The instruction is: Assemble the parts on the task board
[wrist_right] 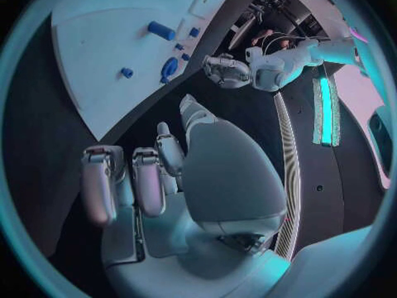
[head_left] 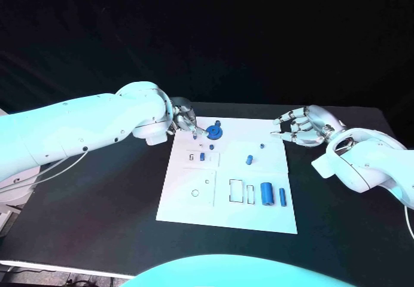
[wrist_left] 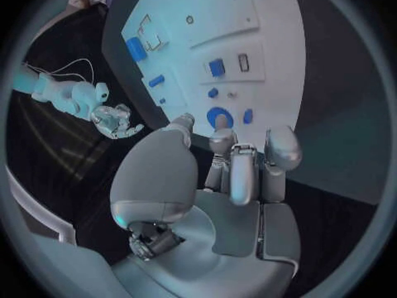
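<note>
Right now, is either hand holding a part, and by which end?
Nothing is held. The left hand hovers at the board's far edge near the round blue part, fingers apart. The right hand hangs empty beside the task board.

Matt white task board (head_left: 259, 209) on a matt black table (head_left: 103, 209); each robot hand glossy silver metal.

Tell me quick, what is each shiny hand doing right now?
Left silver hand: holds nothing, fingers apart, poised by the round blue disc part on the white task board.
Right silver hand: holds nothing, fingers loosely spread.
</note>
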You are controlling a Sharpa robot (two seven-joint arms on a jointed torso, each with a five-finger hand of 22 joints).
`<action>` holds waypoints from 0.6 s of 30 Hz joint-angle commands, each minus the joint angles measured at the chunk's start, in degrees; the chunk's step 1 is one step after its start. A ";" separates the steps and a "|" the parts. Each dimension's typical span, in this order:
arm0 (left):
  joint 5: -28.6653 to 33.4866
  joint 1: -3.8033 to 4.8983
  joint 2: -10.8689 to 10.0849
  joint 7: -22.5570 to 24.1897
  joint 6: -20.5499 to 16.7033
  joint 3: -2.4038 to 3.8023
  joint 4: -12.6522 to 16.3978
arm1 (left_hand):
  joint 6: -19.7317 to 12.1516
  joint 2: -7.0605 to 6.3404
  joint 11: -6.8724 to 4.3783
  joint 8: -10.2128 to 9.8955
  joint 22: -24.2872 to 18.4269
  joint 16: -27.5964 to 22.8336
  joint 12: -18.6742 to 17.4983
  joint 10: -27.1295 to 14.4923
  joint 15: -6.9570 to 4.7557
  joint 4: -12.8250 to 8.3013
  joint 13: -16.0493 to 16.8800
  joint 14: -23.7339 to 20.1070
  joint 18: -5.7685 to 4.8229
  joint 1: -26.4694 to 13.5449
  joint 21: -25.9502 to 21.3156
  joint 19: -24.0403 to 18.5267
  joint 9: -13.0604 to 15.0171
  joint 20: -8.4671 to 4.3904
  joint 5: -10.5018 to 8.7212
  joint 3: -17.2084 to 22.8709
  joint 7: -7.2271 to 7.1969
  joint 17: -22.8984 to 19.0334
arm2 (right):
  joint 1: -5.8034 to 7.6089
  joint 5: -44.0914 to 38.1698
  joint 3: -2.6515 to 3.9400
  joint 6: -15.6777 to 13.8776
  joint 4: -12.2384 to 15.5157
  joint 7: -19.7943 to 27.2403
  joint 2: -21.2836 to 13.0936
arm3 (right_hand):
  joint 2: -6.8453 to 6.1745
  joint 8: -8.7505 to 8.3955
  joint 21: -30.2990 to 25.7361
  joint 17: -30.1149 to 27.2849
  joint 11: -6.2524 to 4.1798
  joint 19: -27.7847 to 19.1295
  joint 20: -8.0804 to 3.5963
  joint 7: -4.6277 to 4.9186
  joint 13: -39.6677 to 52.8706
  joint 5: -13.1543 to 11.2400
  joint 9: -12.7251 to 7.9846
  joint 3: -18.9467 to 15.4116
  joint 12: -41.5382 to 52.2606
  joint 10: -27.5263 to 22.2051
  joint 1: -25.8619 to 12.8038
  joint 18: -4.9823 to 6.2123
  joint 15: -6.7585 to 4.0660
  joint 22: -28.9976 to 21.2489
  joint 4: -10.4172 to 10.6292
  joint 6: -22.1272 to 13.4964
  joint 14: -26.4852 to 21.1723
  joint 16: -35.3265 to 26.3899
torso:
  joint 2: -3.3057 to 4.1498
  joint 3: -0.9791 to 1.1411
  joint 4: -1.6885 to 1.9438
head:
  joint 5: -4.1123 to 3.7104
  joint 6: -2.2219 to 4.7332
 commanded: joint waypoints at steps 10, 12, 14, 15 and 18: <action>1.41 3.34 3.80 1.16 2.86 0.04 -9.43 | 0.43 0.61 0.24 -0.44 -0.12 -0.03 0.06 -0.21 0.37 0.11 -0.27 2.81 0.74 -0.33 -0.21 -0.16 -1.17 0.17 -0.05 0.23 0.15 4.81 | -0.06 -0.32 0.00 0.20 -0.10 0.70 0.26 | -0.17 0.24 -0.18 10.03 0.00 3.78 0.11 -0.08 -0.06 0.23 -0.08 -0.18 -0.27 -0.58 -0.09 0.45 0.13 11.88 0.28 0.10 4.54 -0.27 | 0.20 -0.02 -0.06 | 0.20 1.35; 1.06 3.39 4.88 1.48 2.65 -0.05 -11.41 | 0.48 0.66 0.24 -0.46 -0.08 -0.03 0.09 -0.20 0.38 0.12 -0.29 2.82 0.74 -0.57 -0.20 -0.12 -1.28 0.18 -0.08 0.14 0.16 4.80 | -0.06 -0.31 0.00 0.19 -0.08 0.71 0.24 | -0.17 0.24 -0.18 10.03 0.00 3.78 0.11 -0.08 -0.06 0.23 -0.08 -0.18 -0.27 -0.58 -0.09 0.45 0.13 11.88 0.28 0.10 4.54 -0.27 | 0.24 -0.05 -0.03 | 0.22 1.58; 0.75 3.40 6.06 1.79 2.83 -0.25 -13.61 | 0.55 0.87 0.26 -0.50 -0.13 0.00 0.12 -0.22 0.39 0.13 -0.37 2.84 0.75 -1.24 -0.25 -0.10 -1.53 0.21 -0.12 -0.09 0.17 4.85 | -0.05 -0.31 0.00 0.19 -0.09 0.71 0.24 | -0.17 0.24 -0.18 10.03 0.00 3.78 0.11 -0.08 -0.06 0.23 -0.08 -0.18 -0.27 -0.58 -0.09 0.45 0.13 11.88 0.28 0.10 4.54 -0.27 | 0.27 -0.09 -0.07 | 0.33 1.73; 0.65 3.39 6.65 1.92 3.08 -0.38 -14.70 | 0.55 0.87 0.26 -0.50 -0.13 0.00 0.12 -0.22 0.39 0.13 -0.37 2.84 0.75 -1.24 -0.25 -0.10 -1.53 0.21 -0.12 -0.09 0.17 4.85 | -0.05 -0.31 0.00 0.20 -0.07 0.72 0.24 | -0.15 0.25 -0.18 10.03 0.00 3.78 0.11 -0.09 -0.06 0.24 -0.08 -0.18 -0.26 -0.58 -0.08 0.45 0.13 11.88 0.28 0.11 4.54 -0.27 | 0.24 -0.12 -0.08 | 0.38 1.71; 0.28 3.29 8.37 2.17 4.72 -0.95 -17.81 | 0.53 0.86 0.27 -0.54 -0.11 0.00 0.05 -0.32 0.40 0.12 -0.53 2.84 0.75 -1.57 -0.26 -0.07 -1.67 0.22 -0.15 -0.29 0.18 4.85 | -0.05 -0.31 0.01 0.19 -0.04 0.75 0.21 | -0.15 0.25 -0.18 10.03 0.00 3.78 0.11 -0.09 -0.06 0.24 -0.08 -0.18 -0.26 -0.58 -0.08 0.45 0.13 11.88 0.28 0.11 4.54 -0.27 | 0.21 -0.07 -0.08 | 0.44 1.66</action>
